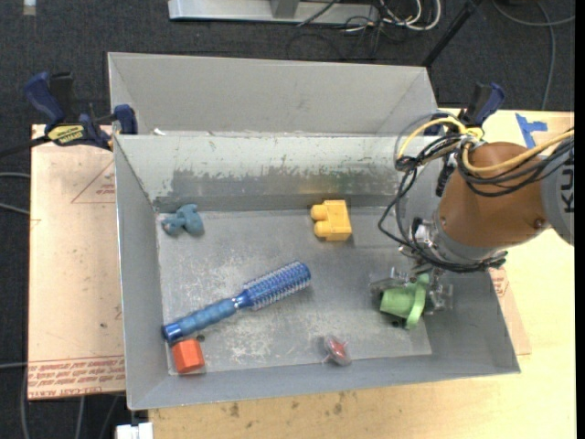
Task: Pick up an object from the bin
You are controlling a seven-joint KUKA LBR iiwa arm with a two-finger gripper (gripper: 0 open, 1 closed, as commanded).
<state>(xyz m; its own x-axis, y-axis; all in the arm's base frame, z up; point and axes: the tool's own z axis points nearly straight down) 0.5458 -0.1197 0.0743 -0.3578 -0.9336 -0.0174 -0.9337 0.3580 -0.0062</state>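
- My claw (419, 286) hangs low at the right near side of the grey metal bin (274, 378), touching a small green plastic block (400, 304), close enough for a grasp, I judge.
- I cannot tell its opening.

Noted: a blue hairbrush (239, 300) lying diagonally left of centre, an orange block (188, 356) just beside its handle end, a yellow block (331, 220) towards the back, a blue-grey lump (183, 221) back-left, and a small reddish piece (337, 349) at the front.

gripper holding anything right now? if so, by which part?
Cannot tell. The gripper sits right on a green block by the right wall of the bin; whether it is gripped is hidden.
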